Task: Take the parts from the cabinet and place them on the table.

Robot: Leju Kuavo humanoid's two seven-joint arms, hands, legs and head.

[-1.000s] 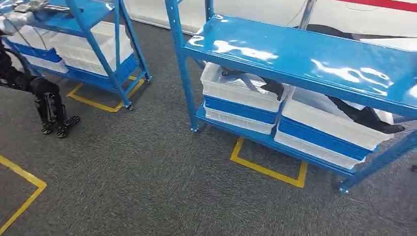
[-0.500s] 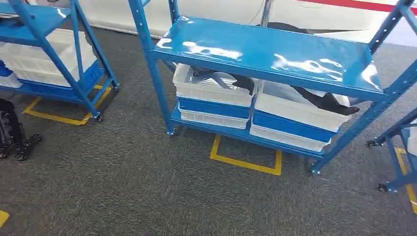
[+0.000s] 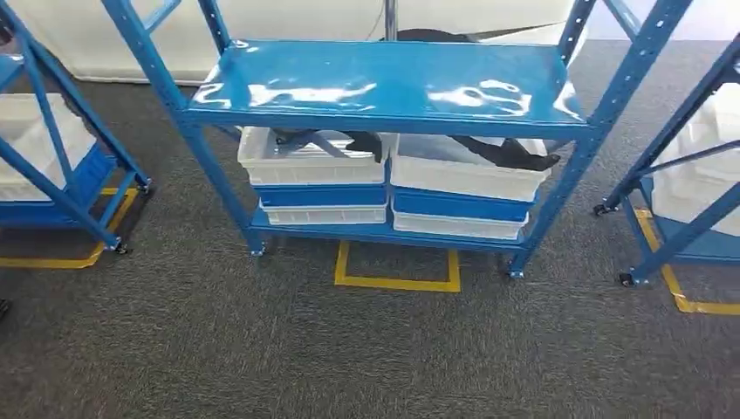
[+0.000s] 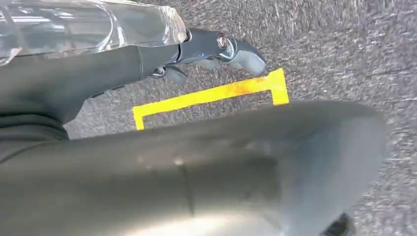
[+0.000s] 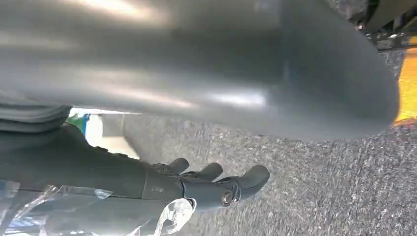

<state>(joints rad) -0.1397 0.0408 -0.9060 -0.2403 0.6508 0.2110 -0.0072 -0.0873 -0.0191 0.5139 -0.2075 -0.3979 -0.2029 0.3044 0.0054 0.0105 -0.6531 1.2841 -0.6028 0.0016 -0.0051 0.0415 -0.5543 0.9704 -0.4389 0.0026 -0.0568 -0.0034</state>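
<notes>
Both the left robot hand [image 4: 216, 51] and right robot hand [image 5: 211, 184] hang empty with fingers loosely apart, so I'd square up on the blue cabinet [image 3: 393, 87] before reaching for the dark parts [image 3: 506, 153] in its lower white bins [image 3: 462, 179].

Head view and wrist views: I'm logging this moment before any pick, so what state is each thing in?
Top shelf: bare, glossy.
Left bin: on lower shelf, holding dark parts.
Right bin: beside it, dark part poking over the rim.
Left hand: hanging over carpet, holding nothing.
Right hand: likewise holding nothing.
</notes>
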